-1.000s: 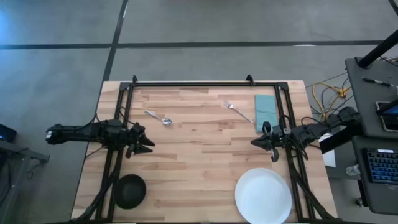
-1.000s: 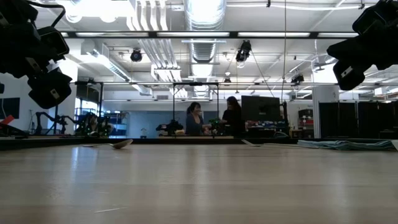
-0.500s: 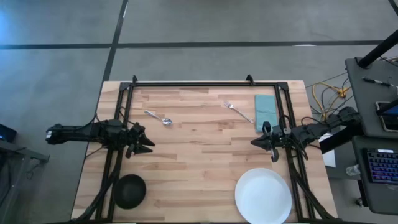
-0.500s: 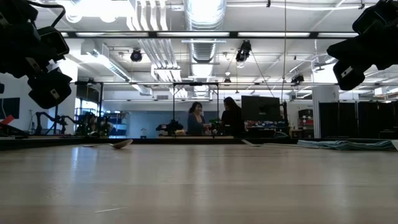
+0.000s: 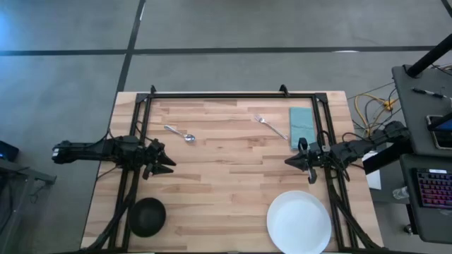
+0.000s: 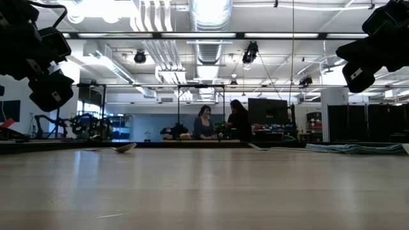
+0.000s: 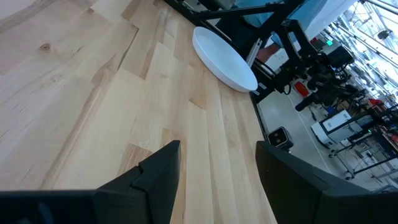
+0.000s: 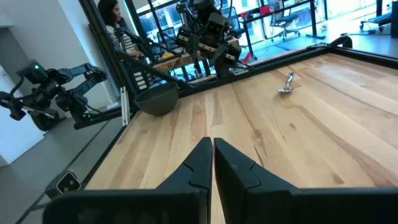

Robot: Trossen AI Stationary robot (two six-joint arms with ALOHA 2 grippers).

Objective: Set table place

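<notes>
Left end effector (image 7: 214, 171) gapes above butcher-block table (image 7: 74, 106).

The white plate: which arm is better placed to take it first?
Probably the right. The right gripper hangs close to the white plate at the table's right front corner, fingers shut. The left gripper, open, waits across the table, nearer the black bowl.

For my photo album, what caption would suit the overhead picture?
Two robot arms wait at opposite table edges; black bowl, white plate, spoon and fork lie scattered, unset.
</notes>
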